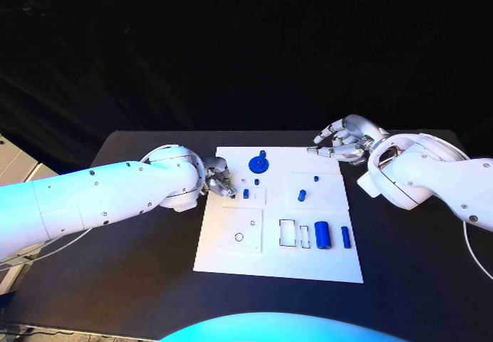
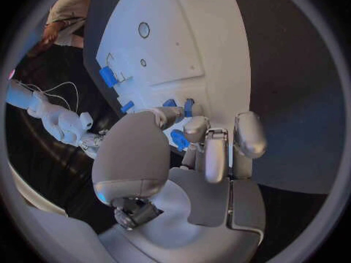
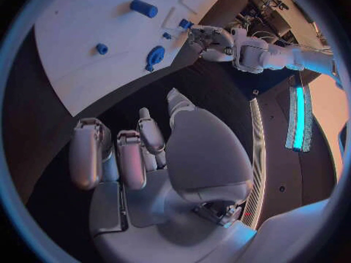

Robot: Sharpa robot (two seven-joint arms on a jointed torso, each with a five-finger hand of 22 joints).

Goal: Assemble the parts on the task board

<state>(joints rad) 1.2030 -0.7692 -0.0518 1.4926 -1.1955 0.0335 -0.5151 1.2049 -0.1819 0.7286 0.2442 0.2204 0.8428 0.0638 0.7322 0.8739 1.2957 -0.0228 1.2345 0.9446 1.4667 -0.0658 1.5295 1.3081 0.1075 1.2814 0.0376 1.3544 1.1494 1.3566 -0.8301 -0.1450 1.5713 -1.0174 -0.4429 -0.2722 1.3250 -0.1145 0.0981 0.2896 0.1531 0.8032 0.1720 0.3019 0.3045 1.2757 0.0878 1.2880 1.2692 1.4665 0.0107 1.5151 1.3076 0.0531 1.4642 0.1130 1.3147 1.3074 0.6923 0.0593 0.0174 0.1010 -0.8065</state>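
Note:
The white task board (image 1: 277,263) lies mid-table. My left hand (image 1: 219,179) is at its left edge, thumb and fingertips (image 2: 196,127) right beside two small blue parts (image 1: 246,192) (image 2: 189,107); whether it pinches one is unclear. A blue round part (image 1: 260,164) (image 3: 154,56) sits at the board's far end. A blue peg (image 1: 302,194) stands mid-board. A blue cylinder (image 1: 323,234) and a thinner blue bar (image 1: 346,236) lie near the right edge. My right hand (image 1: 344,139) (image 3: 139,152) hovers off the far right corner, fingers apart, holding nothing.
Near the board's front left are a raised square plate with a round hole (image 1: 239,237) and rectangular slots (image 1: 288,232). Black table (image 1: 154,263) surrounds the board on all sides. A black curtain hangs behind the table.

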